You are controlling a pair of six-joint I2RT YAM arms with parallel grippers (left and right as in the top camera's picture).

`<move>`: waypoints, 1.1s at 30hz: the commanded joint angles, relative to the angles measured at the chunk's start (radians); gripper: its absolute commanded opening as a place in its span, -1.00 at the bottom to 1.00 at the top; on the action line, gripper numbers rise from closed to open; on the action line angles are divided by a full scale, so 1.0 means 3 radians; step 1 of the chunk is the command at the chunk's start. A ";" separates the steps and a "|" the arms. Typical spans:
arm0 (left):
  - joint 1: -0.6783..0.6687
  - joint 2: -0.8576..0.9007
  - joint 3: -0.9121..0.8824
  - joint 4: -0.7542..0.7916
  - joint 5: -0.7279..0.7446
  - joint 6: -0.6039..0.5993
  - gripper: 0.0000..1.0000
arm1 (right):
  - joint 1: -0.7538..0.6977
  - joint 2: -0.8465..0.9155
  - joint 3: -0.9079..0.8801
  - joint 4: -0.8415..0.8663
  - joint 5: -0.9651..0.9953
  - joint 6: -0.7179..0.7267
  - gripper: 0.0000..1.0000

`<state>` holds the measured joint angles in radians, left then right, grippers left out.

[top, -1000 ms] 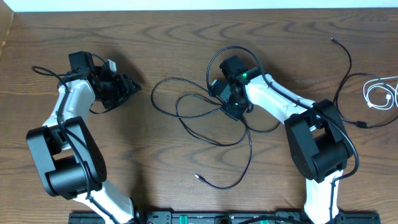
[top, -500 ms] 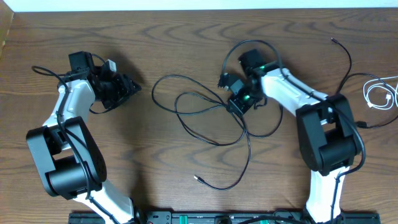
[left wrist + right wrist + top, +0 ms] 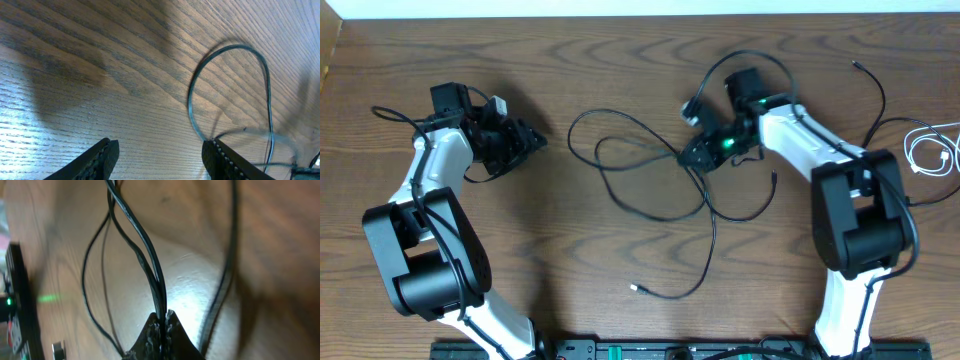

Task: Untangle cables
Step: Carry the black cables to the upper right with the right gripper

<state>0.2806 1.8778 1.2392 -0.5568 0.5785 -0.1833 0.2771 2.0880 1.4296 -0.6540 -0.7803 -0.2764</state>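
While the right gripper (image 3: 163,319) pinches two strands of the thin black tangled cables (image 3: 159,290) at the centre of the brown wooden table (image 3: 620,60), the left gripper (image 3: 160,156) has its fingers apart; coiled white cable (image 3: 923,150) far right.

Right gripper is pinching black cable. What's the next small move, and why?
Probably a short pull rightward with the right gripper: it is shut on two strands of the black cable, whose loops lie crossed left of it, while the left gripper sits open, away.

Two black cable strands (image 3: 160,297) are clamped between the closed fingertips of the right gripper (image 3: 163,317). Further thin loops are seen against the wooden table (image 3: 280,255).
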 commanded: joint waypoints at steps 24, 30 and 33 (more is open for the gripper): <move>0.0014 0.0037 0.0020 -0.0006 0.0042 -0.0004 0.20 | -0.1387 -0.1534 0.0004 0.0013 0.1390 0.0532 -0.98; 0.0014 0.0037 0.0020 -0.0008 0.0042 -0.0004 0.20 | -0.1408 -0.1373 -0.0037 -0.0014 0.1649 0.0533 0.28; 0.0014 0.0037 0.0020 -0.0008 0.0042 -0.0004 0.19 | -0.1408 -0.1296 -0.0038 -0.0039 0.1648 0.0533 0.98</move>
<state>0.2806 1.8778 1.2392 -0.5568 0.5785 -0.1833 -0.1413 1.6638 1.4288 -0.6594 -0.3161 -0.1272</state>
